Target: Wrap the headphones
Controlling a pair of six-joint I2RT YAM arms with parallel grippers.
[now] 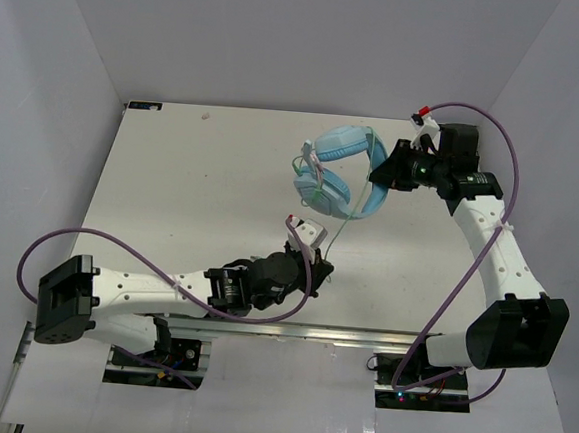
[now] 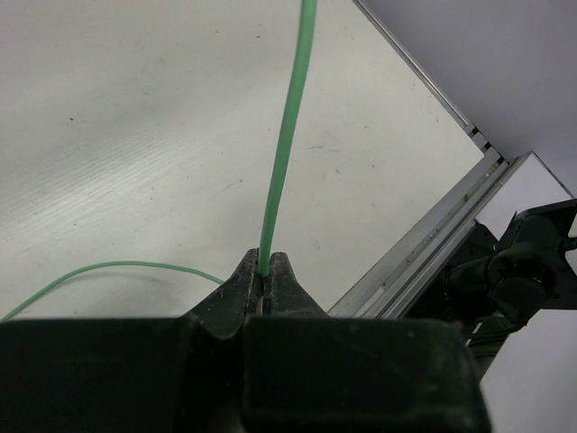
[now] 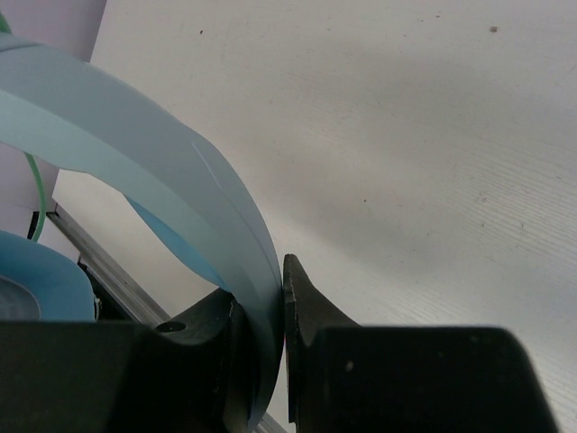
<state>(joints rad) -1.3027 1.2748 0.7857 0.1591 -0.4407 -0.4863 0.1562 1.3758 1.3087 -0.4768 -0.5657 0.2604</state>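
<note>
the headphones (image 1: 324,189) are hanging over the far half of the bench (image 1: 191,189); right jaws are clamping their headband (image 3: 180,171); left jaws are pinching the green cable (image 2: 287,135) taut, nearer the bench's front edge

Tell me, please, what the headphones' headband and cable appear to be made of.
The headband looks like smooth, matte light-blue plastic: a thin, even, curved strip. The cable seems to be rubbery green plastic sheathing, perhaps slightly glossy, bending in a loose curve.
</note>
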